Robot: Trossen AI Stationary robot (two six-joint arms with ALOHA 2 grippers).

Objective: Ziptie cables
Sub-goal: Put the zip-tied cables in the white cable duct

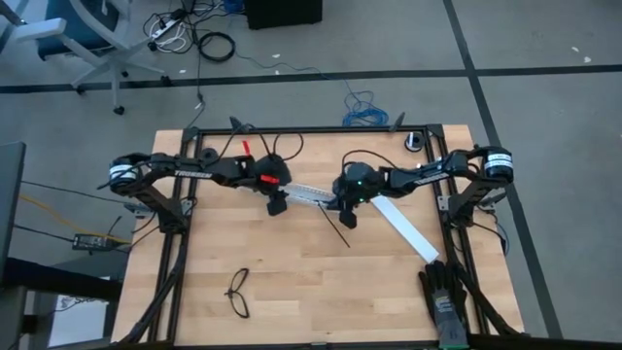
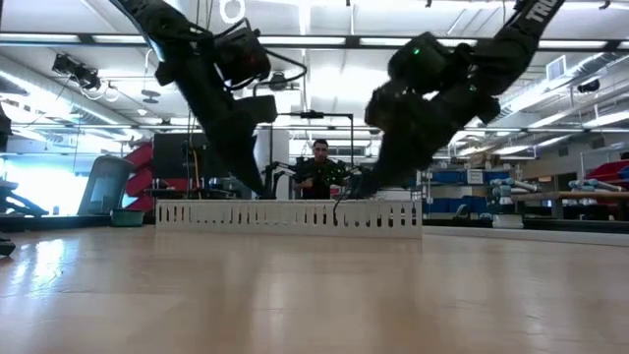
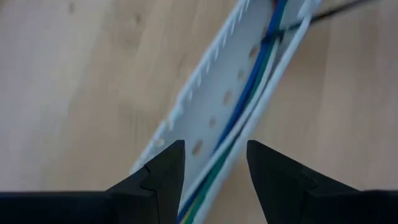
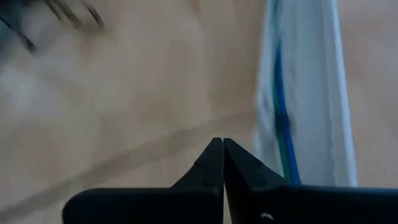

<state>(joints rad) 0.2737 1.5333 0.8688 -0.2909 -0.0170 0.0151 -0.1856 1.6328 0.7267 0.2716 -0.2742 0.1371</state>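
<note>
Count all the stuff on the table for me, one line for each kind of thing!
Slotted white cable tray, cables lying in it: 1
Flat white strip: 1
Ziptie: 1
Black glasses: 1
Black glove: 1
Small spool: 1
Total: 6 kinds, one of each

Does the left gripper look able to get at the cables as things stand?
Probably yes: the left gripper is open right over the cables, which lie exposed in the open white tray, nothing between.

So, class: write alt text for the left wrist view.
The left gripper, fingers open, hovers over a white slotted cable tray lying on the wooden table. The cables, blue, green and white, run along inside it.
</note>
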